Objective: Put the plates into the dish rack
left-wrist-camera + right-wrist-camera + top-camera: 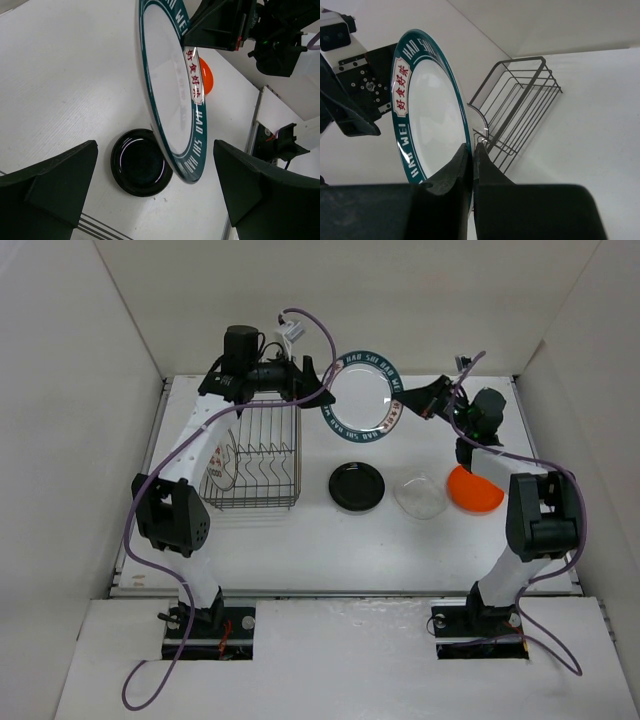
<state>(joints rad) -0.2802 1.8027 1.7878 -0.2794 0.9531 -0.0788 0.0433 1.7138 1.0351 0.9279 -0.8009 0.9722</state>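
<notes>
- One green-rimmed plate (362,395) is up off the table (300,550), just right of the dish rack (255,465).
- right gripper (405,408): clamped tight on the plate's right rim.
- left gripper (325,398): spread wide, with the plate's left rim between its fingers; no contact visible.
- Rack holds one white plate (222,460) with a red-patterned rim.
- black plate (357,486), clear plate (420,496) and orange plate (475,490) lie flat on the table.
</notes>
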